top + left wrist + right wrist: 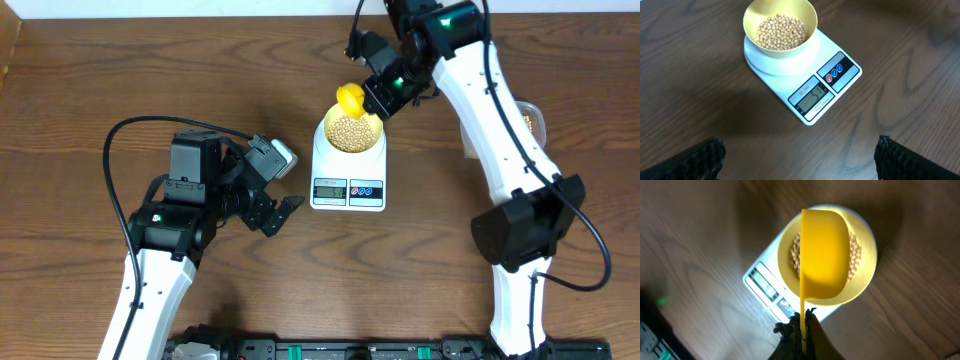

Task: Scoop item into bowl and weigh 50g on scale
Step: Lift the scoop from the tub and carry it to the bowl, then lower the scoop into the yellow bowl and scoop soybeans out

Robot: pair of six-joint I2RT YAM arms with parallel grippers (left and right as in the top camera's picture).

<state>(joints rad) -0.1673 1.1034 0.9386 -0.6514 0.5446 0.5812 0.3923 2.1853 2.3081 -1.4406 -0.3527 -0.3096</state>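
Beans [781, 31]: a tan heap in the bottom of the pale yellow bowl [780, 6], well below its rim. No strays visible on the wood around it.

The bowl sits centred on the round platform of the white scale [785, 85], which lies flat on the brown table [100, 80], roughly mid-table. The display [814, 97] is lit, and its digits look like a five and a one, though they are small. The red button [829, 77] and two blue buttons [838, 68] sit beside the display.

You have the yellow scoop [824, 255] directly above the bowl, covering its middle. Beans show on either side of the scoop. I cannot tell whether anything is left in it.

The right gripper [802, 330] is clenched on the scoop's thin handle, at the end away from the cup.

The left gripper [800, 160] has its jaws spread wide with nothing between them. It hangs over bare table just left of the scale and apart from it, facing the bowl.

A clear tub [530, 120] shows partly behind the right arm at the far right.
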